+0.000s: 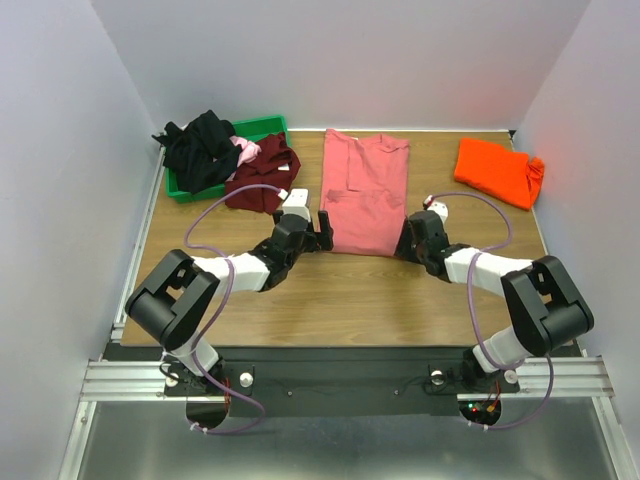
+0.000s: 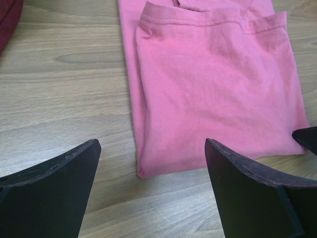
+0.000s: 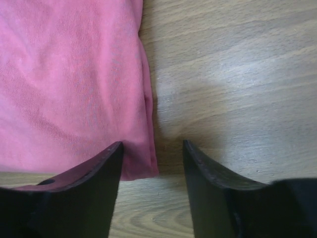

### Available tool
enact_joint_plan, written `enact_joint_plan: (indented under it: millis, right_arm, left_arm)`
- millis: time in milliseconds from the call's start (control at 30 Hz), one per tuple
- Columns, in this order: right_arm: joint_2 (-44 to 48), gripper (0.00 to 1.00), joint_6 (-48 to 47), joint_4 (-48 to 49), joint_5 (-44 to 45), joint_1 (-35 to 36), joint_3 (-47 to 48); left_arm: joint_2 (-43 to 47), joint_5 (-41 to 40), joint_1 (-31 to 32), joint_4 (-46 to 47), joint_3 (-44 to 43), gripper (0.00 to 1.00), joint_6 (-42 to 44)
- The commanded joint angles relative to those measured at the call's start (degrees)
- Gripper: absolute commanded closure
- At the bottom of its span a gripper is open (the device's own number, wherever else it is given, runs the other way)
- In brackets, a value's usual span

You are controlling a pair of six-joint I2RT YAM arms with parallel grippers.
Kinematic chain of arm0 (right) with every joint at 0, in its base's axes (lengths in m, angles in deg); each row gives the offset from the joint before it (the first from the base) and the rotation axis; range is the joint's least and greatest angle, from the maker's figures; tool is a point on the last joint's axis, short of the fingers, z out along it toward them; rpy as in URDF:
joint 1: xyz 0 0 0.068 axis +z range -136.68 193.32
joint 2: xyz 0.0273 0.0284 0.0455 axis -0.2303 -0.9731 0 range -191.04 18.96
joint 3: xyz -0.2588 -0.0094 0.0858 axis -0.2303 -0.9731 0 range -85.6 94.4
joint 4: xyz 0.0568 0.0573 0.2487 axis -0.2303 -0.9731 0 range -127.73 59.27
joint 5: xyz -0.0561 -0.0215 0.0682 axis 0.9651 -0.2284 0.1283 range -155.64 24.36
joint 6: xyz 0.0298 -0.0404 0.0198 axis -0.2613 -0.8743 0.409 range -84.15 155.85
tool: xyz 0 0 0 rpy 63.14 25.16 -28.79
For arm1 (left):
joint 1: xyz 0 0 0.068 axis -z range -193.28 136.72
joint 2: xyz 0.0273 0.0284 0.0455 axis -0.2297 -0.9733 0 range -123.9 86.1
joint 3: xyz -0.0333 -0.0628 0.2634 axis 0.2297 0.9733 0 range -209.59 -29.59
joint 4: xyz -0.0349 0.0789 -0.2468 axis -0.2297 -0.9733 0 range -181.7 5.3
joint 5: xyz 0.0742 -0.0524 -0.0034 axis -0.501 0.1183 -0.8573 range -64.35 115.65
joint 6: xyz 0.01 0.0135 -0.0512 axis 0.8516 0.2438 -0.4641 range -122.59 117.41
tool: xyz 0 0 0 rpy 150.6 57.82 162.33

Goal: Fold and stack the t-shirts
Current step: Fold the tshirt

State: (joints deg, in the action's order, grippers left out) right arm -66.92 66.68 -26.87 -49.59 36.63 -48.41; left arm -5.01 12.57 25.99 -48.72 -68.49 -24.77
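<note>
The salmon-pink t-shirt point(image 1: 362, 195) lies in the middle of the bench point(image 1: 360, 300), already folded in from both sides into a long narrow strip that runs from 12 o'clock down to 6 o'clock, with a sleeve turned flat on top. It looks to me half folded: the lengthwise folds are in, and a first fold across its length is already made. At its near left corner, about 7 o'clock on the strip, the left pincer point(image 1: 322, 230) hovers with its jaws spread wide; in its own camera the corner of the cloth lies just ahead and between the fingers, touched by neither. At the near right corner, about 5 o'clock, the right pincer point(image 1: 408, 238) has its jaws about half apart, straddling the edge, one finger over the cloth and one over bare wood, with a gap showing and nothing pinched as far as I can see. Out at 2 o'clock, the orange t-shirt point(image 1: 497, 172) sits alone as a compact, slightly rumpled bundle, which I take for the start of the stack. At 10 o'clock the maroon t-shirt point(image 1: 262, 172) lies crumpled just beside the green bin point(image 1: 262, 127), and the black t-shirt point(image 1: 200, 150) and a scrap of light pink t-shirt point(image 1: 243, 150) are heaped on it, all unfolded, so most of the job remains.
</note>
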Motion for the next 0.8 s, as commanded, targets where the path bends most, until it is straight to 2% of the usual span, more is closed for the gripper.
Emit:
enact_joint_plan:
  millis: [0, 167, 267, 300, 367, 400, 467, 500, 667, 767]
  right_arm:
    - [0.5, 0.46, 0.8, 2.4, 0.5, 0.2, -0.9]
    - [-1.8, 0.57, 1.1, 2.3, -1.4, 0.2, -0.5]
    - [-2.8, 0.67, 0.9, 2.3, -2.0, 0.2, -0.1]
    - [-3.0, 0.73, 0.8, 2.4, -2.2, 0.2, -0.1]
    - [-3.1, 0.8, 0.7, 2.3, -2.3, 0.2, -0.2]
    - [-3.1, 0.87, 0.5, 2.4, -2.2, 0.2, -0.4]
    - [-3.1, 0.92, 0.5, 2.4, -2.0, 0.2, -0.5]
    - [-3.1, 0.96, 0.5, 2.4, -1.9, 0.2, -0.4]
    - [-3.2, 0.98, 0.5, 2.4, -2.1, 0.3, -0.3]
    - [-3.5, 0.98, 0.3, 2.4, -1.5, 0.2, -0.3]
  left_arm:
    - [-0.3, 0.6, -0.2, 1.6, 0.7, 0.02, -0.1]
    - [-0.6, 1.1, -0.2, 1.6, 0.7, 0.02, -0.1]
    - [-1.2, 1.2, -0.1, 1.6, 1.0, 0.02, -0.1]
    - [-1.3, 1.1, -0.1, 1.6, 1.3, 0.03, -0.3]
    - [-0.9, 1.1, -0.1, 2.2, 2.7, 0.05, -0.9]
    - [-0.6, 1.4, -0.2, 3.5, 3.3, 0.06, -0.9]
    - [-0.8, 2.6, -0.2, 3.9, 3.5, 0.08, -0.9]
    - [-1.5, 4.4, -0.2, 4.1, 3.2, 0.14, -0.9]
    - [-5.5, 7.5, 0.0, 5.1, 1.5, 0.25, -1.6]
    - [-6.4, 6.4, -0.1, 5.3, 1.5, 0.27, -1.8]
